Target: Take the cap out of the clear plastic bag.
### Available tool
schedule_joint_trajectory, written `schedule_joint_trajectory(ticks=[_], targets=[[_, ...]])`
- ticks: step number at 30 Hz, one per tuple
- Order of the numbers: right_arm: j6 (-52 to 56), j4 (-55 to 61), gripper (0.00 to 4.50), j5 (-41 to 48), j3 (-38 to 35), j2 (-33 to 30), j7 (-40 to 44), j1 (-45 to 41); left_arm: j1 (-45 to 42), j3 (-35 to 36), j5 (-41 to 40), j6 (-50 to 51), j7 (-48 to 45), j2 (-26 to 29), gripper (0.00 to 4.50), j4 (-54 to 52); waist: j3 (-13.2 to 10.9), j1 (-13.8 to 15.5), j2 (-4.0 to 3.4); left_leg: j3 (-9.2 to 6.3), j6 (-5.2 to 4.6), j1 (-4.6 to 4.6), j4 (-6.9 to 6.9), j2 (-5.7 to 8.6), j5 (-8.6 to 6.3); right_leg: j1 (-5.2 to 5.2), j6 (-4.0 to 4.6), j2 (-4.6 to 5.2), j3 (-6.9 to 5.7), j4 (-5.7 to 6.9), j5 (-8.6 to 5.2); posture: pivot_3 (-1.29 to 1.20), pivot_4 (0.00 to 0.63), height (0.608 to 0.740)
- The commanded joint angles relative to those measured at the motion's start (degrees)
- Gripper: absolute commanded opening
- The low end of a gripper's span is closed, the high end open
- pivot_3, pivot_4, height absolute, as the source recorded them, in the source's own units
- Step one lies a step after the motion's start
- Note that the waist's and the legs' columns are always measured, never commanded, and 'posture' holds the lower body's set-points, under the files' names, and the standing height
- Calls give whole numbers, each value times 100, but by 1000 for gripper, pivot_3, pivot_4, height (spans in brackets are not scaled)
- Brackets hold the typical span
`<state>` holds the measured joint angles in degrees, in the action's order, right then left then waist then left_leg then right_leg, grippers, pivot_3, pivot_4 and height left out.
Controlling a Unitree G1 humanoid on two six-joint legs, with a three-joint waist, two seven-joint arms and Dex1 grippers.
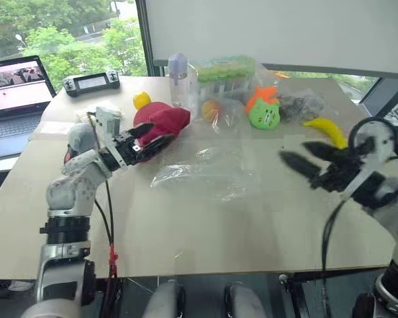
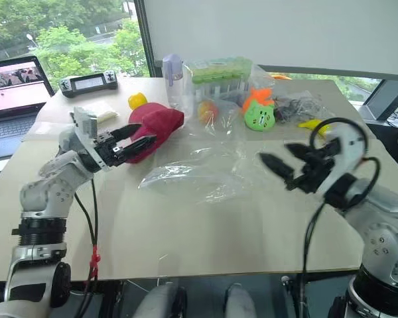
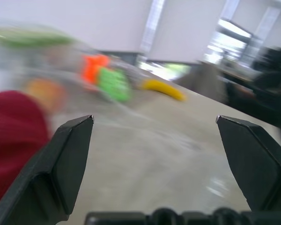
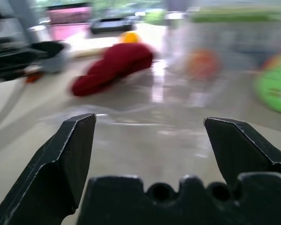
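Cap (image 1: 160, 122) out beside the empty clear plastic bag (image 1: 202, 173); left gripper (image 1: 151, 138) and right gripper (image 1: 304, 158) spread wide, nothing held.

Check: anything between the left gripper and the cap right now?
Nothing visible. The cap lies on the table, outside the clear plastic bag, with the left gripper open right at its near edge. The bag lies flat towards the table's middle, off that line. The right gripper is open, well away.

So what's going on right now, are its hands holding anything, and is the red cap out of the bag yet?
Left hand open, empty, beside the cap. Right hand open, empty. Cap out, lying on the table; clear plastic bag flat beside it. Nothing in the way.
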<state>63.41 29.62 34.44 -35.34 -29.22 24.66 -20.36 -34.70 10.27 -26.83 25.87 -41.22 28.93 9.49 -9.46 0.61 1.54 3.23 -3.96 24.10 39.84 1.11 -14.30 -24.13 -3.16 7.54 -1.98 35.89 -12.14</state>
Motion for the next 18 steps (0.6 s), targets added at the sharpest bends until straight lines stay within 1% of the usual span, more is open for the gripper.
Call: schedule_joint_trajectory(ticks=[1,4,6,8,10,11,13,15,18], targets=[[-740,-668,4383,-759,-508,253,-1178,31,308,-184,462,-234,285,-8,4500,52,5,1,-10,6,8,-3,-5,0,5,-1,0,0,5,11,0,0,150,740],[-1914,-697,4383,-1585,109,266,-1265,785,642,-167,803,-788,738,-263,4500,8,8,11,-14,11,29,1,-12,-2,17,-10,0,-1,5,16,-1,0,150,740],[-2775,-761,4383,-2082,608,348,-1240,1359,754,-8,903,-1076,992,-395,4500,186,8,7,-14,12,28,5,-12,-3,17,-12,-1,-1,5,12,-1,0,150,740],[-3552,-870,4383,-2504,1058,456,-1233,1887,866,142,1079,-1576,1295,-504,4500,389,9,-3,-15,12,24,6,-9,-3,15,-9,-2,-1,5,5,-1,0,150,740],[-4150,-967,4383,-2557,1239,753,-1267,2201,1000,325,1067,-1825,1606,-663,4500,466,9,-29,-16,13,18,0,-10,-3,11,-6,-2,-1,9,-2,-2,0,150,740],[-4387,-1032,4383,-2537,1280,881,-1265,2298,1093,348,1068,-1914,1645,-713,4500,450,10,-49,-17,13,-2,-4,-10,-4,-1,-4,-2,-1,11,-5,-2,0,150,740],[-4861,-1311,4383,-2695,1429,1038,-1294,2498,1340,314,1120,-2110,1680,-826,4500,384,13,-76,-22,15,-11,-13,-11,-5,-7,-4,-2,-1,23,-8,-2,0,150,740],[-5209,-1629,4383,-2698,1507,1298,-1385,2626,1593,248,1167,-2247,1771,-1001,4500,340,14,-80,-23,24,-23,-32,-11,-5,-14,7,-2,-1,37,-6,-2,0,150,740],[-5500,-1946,4383,-2840,1651,1429,-1464,2645,1744,153,1326,-2302,1973,-1150,4500,432,14,-90,-23,26,-24,-52,-10,-7,-16,18,-2,-1,44,0,-2,0,150,740]])
